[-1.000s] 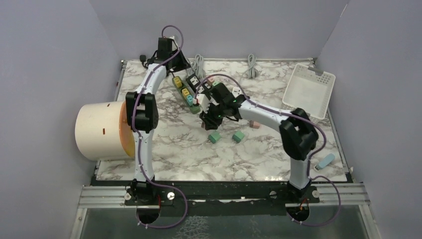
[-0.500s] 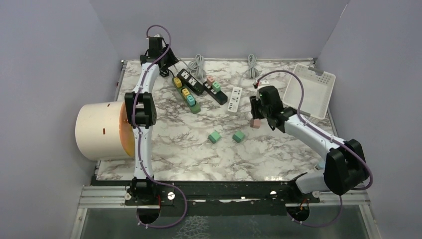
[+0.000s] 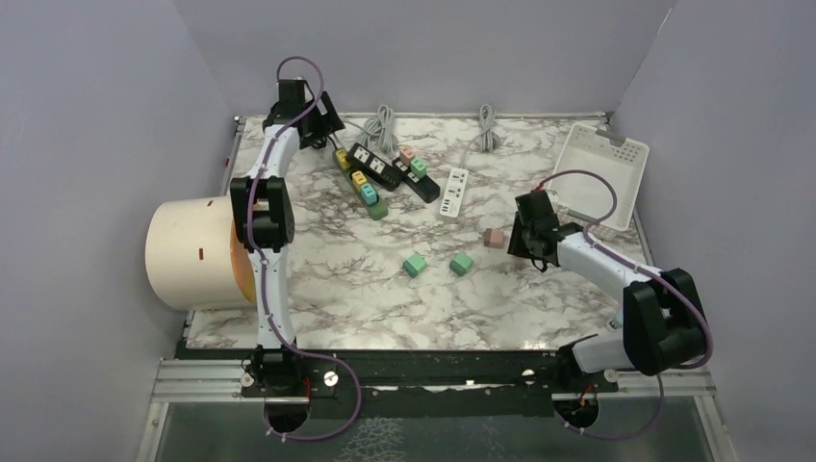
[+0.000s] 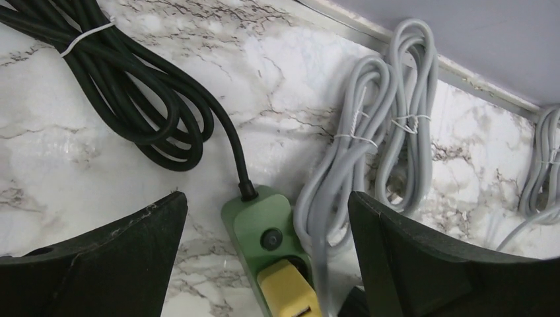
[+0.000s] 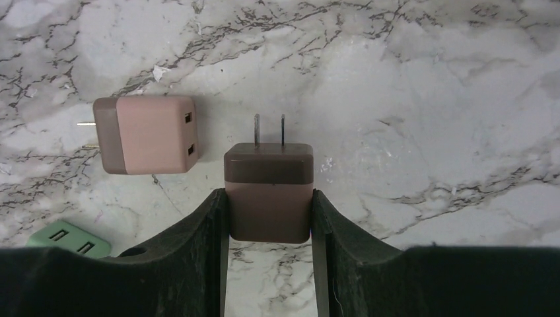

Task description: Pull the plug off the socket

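A brown plug with its two prongs pointing away sits between the fingers of my right gripper, which is shut on it just above the marble, to the right of a loose pink plug. In the top view that gripper hangs beside the pink plug. My left gripper is open over the cord end of the green power strip, whose nearest socket holds a yellow plug. From above, the left gripper is at the table's far left, by the green strip.
Two black power strips and a white one lie beside the green strip, with grey cable bundles and a black cord coil behind. Two green plugs lie mid-table. A white basket stands at the right, a big cream cylinder at the left.
My right arm swung from the power strips to the right side and came down by the pink plug, carrying the brown plug. My left gripper opened and shifted left.
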